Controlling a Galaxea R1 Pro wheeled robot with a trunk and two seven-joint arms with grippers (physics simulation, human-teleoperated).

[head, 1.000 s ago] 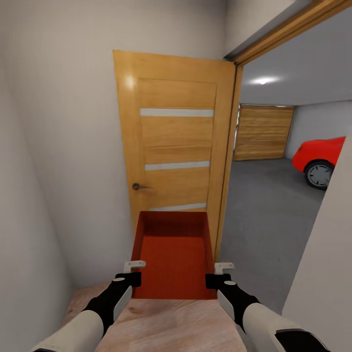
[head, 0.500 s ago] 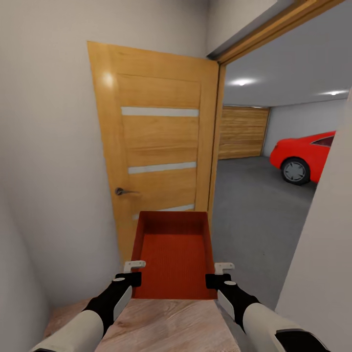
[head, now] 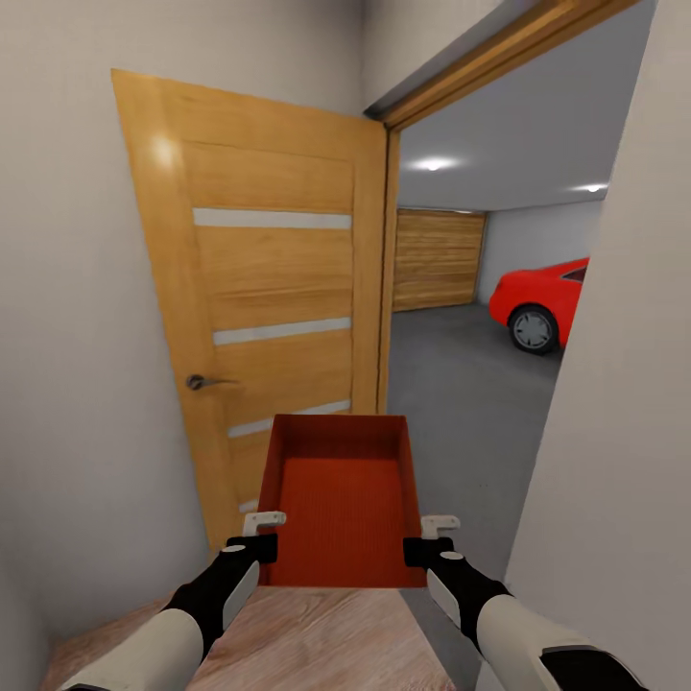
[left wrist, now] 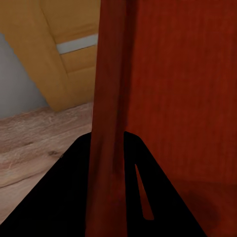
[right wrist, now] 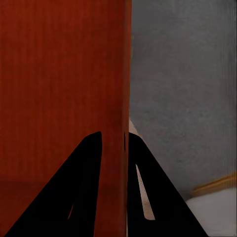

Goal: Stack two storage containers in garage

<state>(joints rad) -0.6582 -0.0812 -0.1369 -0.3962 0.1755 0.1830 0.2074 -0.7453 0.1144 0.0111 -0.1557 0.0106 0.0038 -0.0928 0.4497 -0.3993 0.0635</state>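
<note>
Spanning left gripper (head: pixel 251 537) to right gripper (head: pixel 429 539): container (head: pixel 341 499)

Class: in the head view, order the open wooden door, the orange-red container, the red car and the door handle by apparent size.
1. open wooden door
2. orange-red container, enlarged by nearness to the camera
3. red car, far off and partly hidden
4. door handle

I see an orange-red bin (head: pixel 343 499), a honey-wood door (head: pixel 269 297) with 4 pale stripes, a red car (head: pixel 539 302), and grey concrete floor (head: pixel 461 384).
</note>
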